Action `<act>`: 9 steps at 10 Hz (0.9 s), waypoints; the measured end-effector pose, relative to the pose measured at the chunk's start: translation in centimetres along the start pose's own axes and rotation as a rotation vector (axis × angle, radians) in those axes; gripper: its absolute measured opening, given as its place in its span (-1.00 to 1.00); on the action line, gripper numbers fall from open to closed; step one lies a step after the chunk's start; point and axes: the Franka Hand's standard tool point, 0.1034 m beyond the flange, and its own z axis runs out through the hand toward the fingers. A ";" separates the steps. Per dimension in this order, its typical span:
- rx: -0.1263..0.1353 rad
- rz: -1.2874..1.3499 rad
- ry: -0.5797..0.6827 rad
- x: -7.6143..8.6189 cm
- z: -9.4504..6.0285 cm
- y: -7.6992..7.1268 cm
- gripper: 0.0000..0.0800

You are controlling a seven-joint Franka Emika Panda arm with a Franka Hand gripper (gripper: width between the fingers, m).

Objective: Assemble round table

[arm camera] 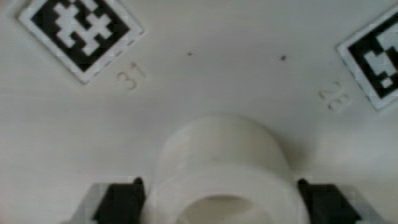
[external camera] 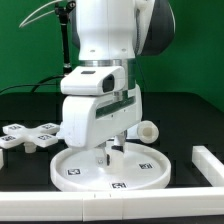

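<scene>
Fingers (arm camera: pixel 121 200) of the gripper (external camera: pixel 111 152) stand apart, one each side of the post (arm camera: pixel 222 160) and close to it; cannot tell whether they press. Post is over the middle of the round disc (external camera: pixel 80 162). Cross-shaped foot (external camera: pixel 30 135) lies beyond, near the disc, toward the exterior view's left.

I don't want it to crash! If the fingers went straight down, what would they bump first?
Probably the large round disc right beneath them. The fingers sit either side of the white post; how much gap is left is hard to judge.
</scene>
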 end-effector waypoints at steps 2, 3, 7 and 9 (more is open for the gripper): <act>-0.001 -0.014 0.006 1.0 -0.2 0.1 0.02; -0.001 -0.029 0.014 2.0 -0.1 -0.1 0.02; 0.009 -0.068 0.032 5.5 0.3 -1.3 0.02; 0.009 -0.065 0.029 5.5 0.3 -1.3 0.02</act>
